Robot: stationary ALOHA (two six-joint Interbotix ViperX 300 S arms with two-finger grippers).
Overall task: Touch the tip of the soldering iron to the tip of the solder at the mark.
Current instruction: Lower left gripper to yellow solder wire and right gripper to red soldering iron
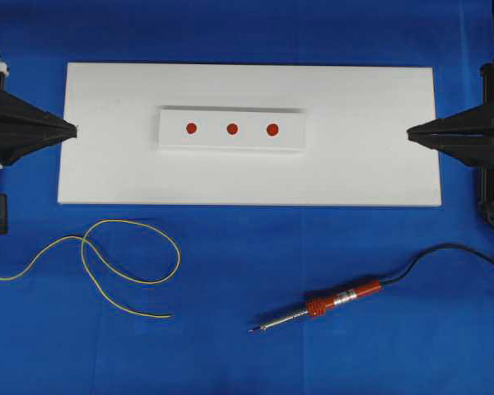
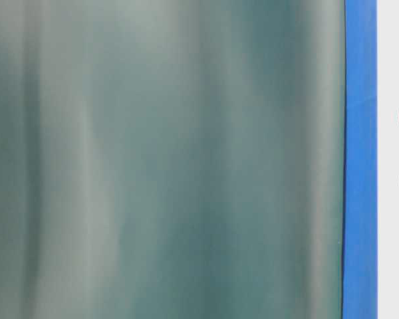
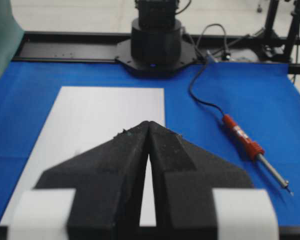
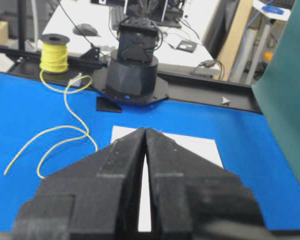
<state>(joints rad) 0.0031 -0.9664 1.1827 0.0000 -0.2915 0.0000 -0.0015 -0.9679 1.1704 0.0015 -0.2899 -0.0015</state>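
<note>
Both arms stand parked at the ends of the white board, neither holding anything. The left gripper has its jaws pressed together to a point at the board's left edge; the right gripper is likewise pinched closed at the right edge, and both wrist views confirm the foam jaws meeting with nothing between them. The soldering iron lies on the blue cloth in front of the board, right of centre, well apart from either gripper but plainly on the right arm's side. Its long axis runs at a shallow slant: the dark tip points left and toward the near edge, the red handle lies to the right, and the black cord trails off rightward. The solder lies on the cloth at the left, looped loosely, its free end pointing right near the table's front; it is nearer the left arm. The raised white block at mid-board carries three red marks. Judgement: no step is begun; each arm should take the item on its own side, the right approaching the handle from above, across its axis.
</note>
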